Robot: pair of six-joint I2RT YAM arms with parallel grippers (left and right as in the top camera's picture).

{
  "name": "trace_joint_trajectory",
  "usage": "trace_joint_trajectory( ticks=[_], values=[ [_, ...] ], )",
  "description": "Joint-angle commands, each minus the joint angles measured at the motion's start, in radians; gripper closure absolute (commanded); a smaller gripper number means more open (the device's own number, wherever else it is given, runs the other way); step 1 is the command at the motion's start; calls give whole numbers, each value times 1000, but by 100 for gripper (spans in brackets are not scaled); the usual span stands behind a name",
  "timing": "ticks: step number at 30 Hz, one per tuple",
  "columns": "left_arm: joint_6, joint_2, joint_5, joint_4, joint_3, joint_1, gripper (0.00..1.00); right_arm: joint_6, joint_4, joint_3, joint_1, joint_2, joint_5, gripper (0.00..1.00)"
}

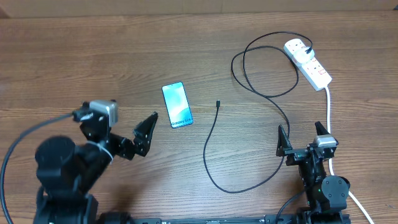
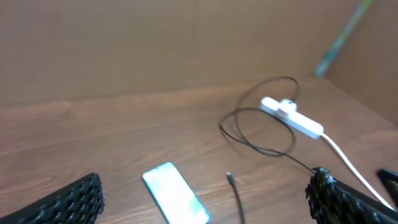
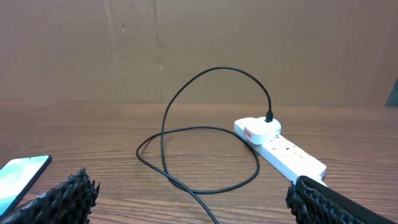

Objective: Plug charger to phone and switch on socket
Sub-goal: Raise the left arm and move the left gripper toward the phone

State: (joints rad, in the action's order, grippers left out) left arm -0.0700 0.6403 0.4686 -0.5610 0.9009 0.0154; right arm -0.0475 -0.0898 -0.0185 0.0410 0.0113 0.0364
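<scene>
Left gripper (image 1: 138, 139) is held spread and empty near the phone (image 1: 177, 104), laid flat on the table (image 1: 74, 56). The charger (image 1: 218, 106) tip is left loose beside the phone, its plug seated in the socket (image 1: 309, 64). Right gripper (image 1: 303, 138) is likewise spread, empty.

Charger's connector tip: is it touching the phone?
Apart. The overhead view shows a plain gap between the charger's connector tip and the phone.

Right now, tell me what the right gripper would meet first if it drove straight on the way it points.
Probably the charger, its black cable looped just ahead of the open right gripper. The socket lies beyond, off to the right. Height is unclear; it might pass above.
</scene>
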Motion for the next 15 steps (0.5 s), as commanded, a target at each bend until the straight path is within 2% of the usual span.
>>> trace_joint_trajectory(
  ticks=[1,4,5,8,15],
  values=[
    [52,70,110,-37,86,8,0,6,6,10,-1,-7,-10,0],
    [85,114,109,-90,127,8,0,6,6,10,-1,-7,-10,0],
    [122,150,108,-160,171,8,0,6,6,10,-1,-7,-10,0],
    [154,193,105,-246,227,8,0,6,6,10,-1,-7,-10,0],
    [137,217,172,-269,252,8,0,6,6,10,-1,-7,-10,0]
  ],
)
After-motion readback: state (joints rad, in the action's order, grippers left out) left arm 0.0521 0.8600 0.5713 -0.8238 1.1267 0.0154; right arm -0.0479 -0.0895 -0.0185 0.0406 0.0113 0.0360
